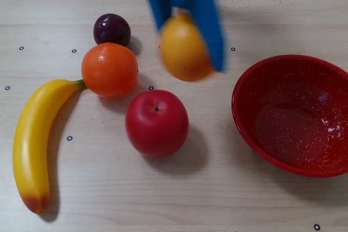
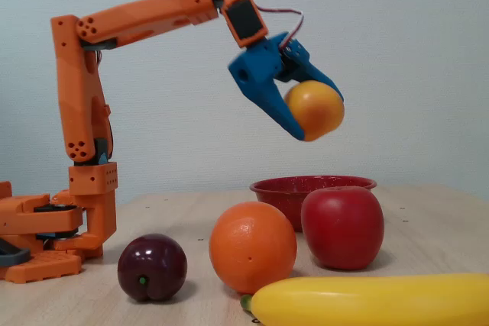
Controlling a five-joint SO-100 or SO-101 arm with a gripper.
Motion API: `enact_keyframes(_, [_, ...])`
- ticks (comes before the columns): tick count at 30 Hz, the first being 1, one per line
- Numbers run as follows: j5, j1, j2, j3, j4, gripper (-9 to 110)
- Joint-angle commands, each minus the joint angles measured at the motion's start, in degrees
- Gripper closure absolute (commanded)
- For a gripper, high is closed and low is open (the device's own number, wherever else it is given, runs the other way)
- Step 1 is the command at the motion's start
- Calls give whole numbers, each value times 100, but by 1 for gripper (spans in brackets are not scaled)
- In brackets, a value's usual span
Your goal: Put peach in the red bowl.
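There is one red bowl (image 1: pixel 293 115), one apple (image 1: pixel 157 123), one orange (image 1: pixel 109 70), one plum (image 1: pixel 111 29) and one banana (image 1: pixel 33 139) on the table (image 1: pixel 174 194). The orange arm (image 2: pixel 137 17) reaches out high, with its blue gripper (image 2: pixel 317 116) pointing down. The gripper squeezes the peach between its two fingers. The peach is round, smooth and yellow-orange. It hangs in the air, near the bowl but not over it.
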Motion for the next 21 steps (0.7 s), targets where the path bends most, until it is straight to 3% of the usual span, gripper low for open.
enact_keyframes(1, [220,-343,62,-738,-202,102])
enact_keyframes(21, [457,-2021,-1573,-1608,-501,102])
